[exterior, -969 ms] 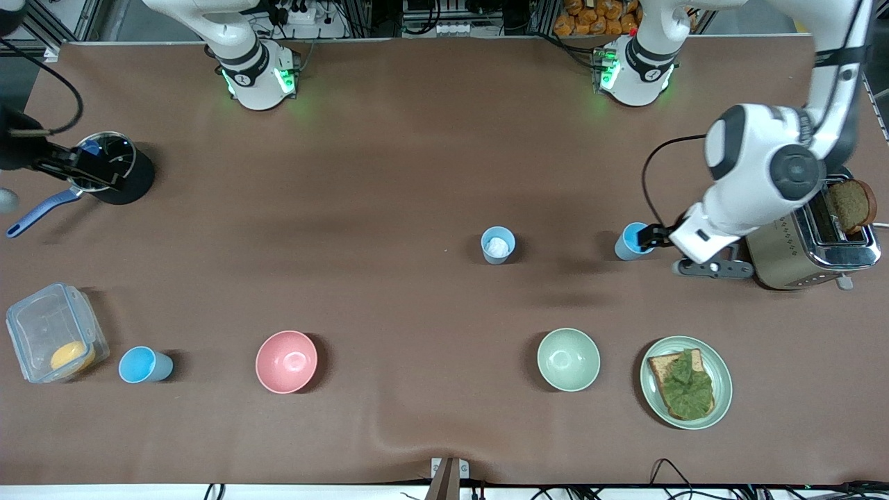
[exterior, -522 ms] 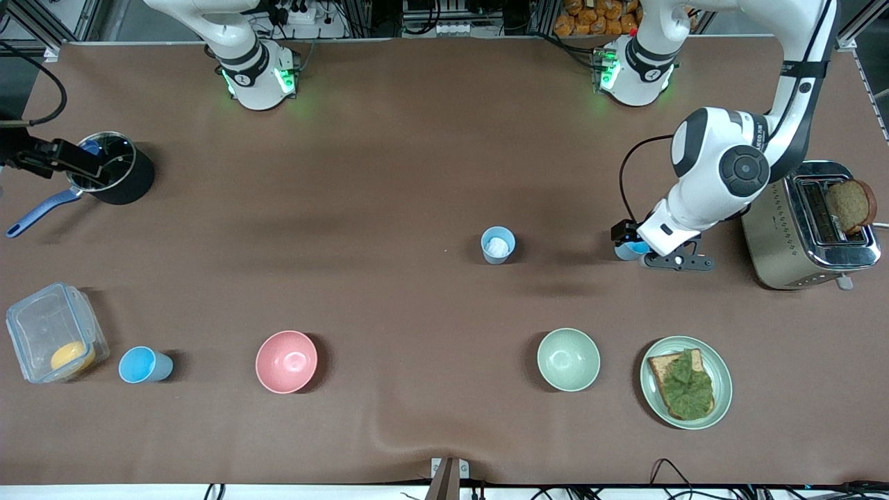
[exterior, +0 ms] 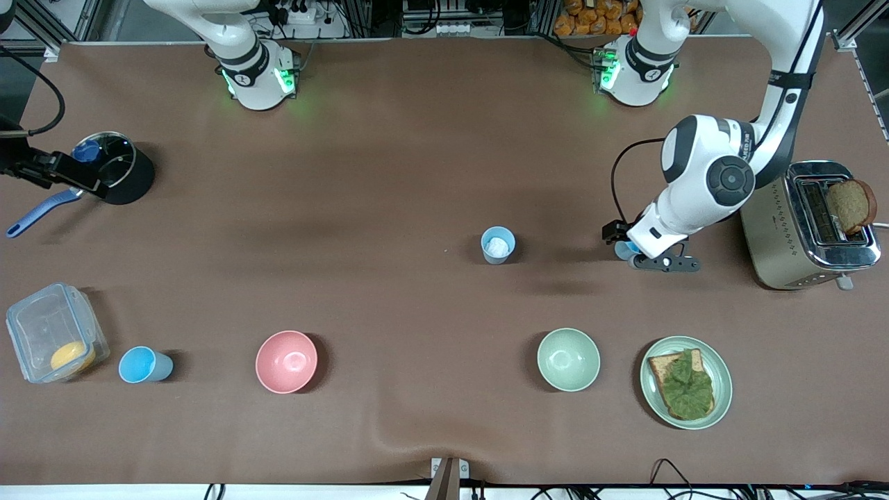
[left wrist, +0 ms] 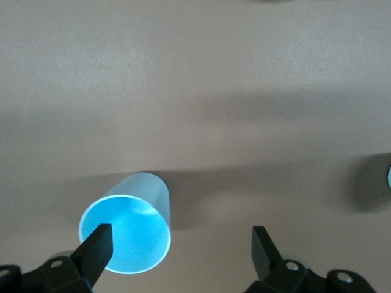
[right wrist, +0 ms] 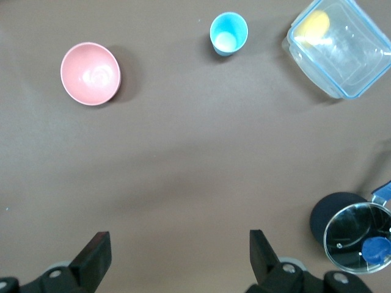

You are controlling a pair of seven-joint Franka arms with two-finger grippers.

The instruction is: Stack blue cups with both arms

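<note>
My left hand (left wrist: 177, 244) hangs low over the blue cup near the toaster (left wrist: 128, 223), fingers (left wrist: 98, 244) spread wide; one fingertip overlaps the cup's rim in the left wrist view, the other stands clear of it, so nothing is gripped. In the front view that cup (exterior: 625, 248) is mostly hidden under the hand (exterior: 635, 251), upright on the table (exterior: 389, 173), just beside the toaster (exterior: 809, 232) toward the right arm's end. A slice of bread (exterior: 853, 205) sticks out of the toaster.

My right hand (right wrist: 177, 256) is up over the table at the right arm's end, by the black pot (exterior: 118, 173), fingers (right wrist: 95, 253) apart and empty. The front view shows the hand (exterior: 48, 172) at the picture's edge. The pot has a glass lid with a blue knob (right wrist: 374, 249).

Landmark: the toaster. The blue cup with the white patch (exterior: 498, 244) stands upright toward the right arm's end from it, past the first cup. The third blue cup (exterior: 142, 364) sits well apart from it, near the right arm's end, nearer to the front camera, just beside the clear container (exterior: 55, 333) with something orange inside. The pink bowl (exterior: 286, 361) and the pale green bowl (exterior: 568, 359) are in that same nearer row. The green plate (exterior: 715, 364) with a sandwich (exterior: 684, 385) lies nearer to the camera than the toaster.
</note>
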